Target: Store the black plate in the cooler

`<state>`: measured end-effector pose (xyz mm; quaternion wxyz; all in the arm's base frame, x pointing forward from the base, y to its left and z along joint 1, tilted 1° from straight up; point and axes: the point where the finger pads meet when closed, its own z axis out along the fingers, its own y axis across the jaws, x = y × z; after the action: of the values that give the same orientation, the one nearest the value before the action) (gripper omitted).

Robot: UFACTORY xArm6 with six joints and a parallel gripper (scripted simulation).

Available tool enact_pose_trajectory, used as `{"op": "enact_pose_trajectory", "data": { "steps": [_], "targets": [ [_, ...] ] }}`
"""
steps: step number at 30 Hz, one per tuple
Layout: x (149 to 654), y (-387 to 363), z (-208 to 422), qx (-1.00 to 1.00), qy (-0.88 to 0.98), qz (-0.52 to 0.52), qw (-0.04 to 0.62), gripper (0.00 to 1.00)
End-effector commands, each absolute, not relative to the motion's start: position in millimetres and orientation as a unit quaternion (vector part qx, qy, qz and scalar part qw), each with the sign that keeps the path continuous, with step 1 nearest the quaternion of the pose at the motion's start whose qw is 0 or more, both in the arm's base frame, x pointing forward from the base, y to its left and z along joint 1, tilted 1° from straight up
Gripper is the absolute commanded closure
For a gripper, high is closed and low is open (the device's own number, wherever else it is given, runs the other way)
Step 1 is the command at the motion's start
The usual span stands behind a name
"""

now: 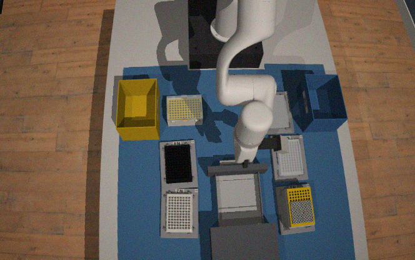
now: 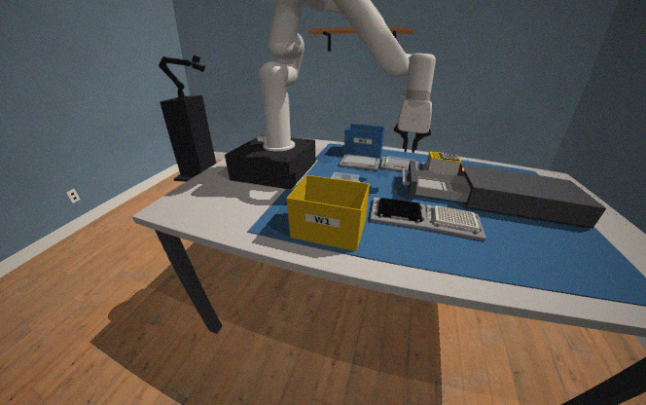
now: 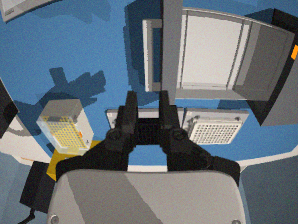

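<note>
Looking left of centre in the top view, you see the black plate [image 1: 178, 163] lying flat, long axis up-down; the fingers [image 2: 412, 142] stand narrowly apart, empty.

You are looking at a lab bench: well plates [image 1: 178, 212] in nests, a tip box [image 1: 184, 109] and a cooler [image 2: 532, 195].

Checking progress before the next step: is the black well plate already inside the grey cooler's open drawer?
No, the black well plate sits in its nest, and the open drawer shows only a bare pale floor.
</note>
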<state>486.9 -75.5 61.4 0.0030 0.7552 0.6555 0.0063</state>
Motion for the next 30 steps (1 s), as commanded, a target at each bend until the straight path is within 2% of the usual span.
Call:
{"op": "enact_pose_trajectory", "data": {
  "steps": [1,2,30],
  "targets": [
    [489,-76,63,0.755,0.655,0.008,0.005,0.79],
    [488,-81,64,0.766,0.643,0.008,0.005,0.0],
    [464,-199,65,0.956,0.294,0.009,0.002,0.0]
  ]
}}
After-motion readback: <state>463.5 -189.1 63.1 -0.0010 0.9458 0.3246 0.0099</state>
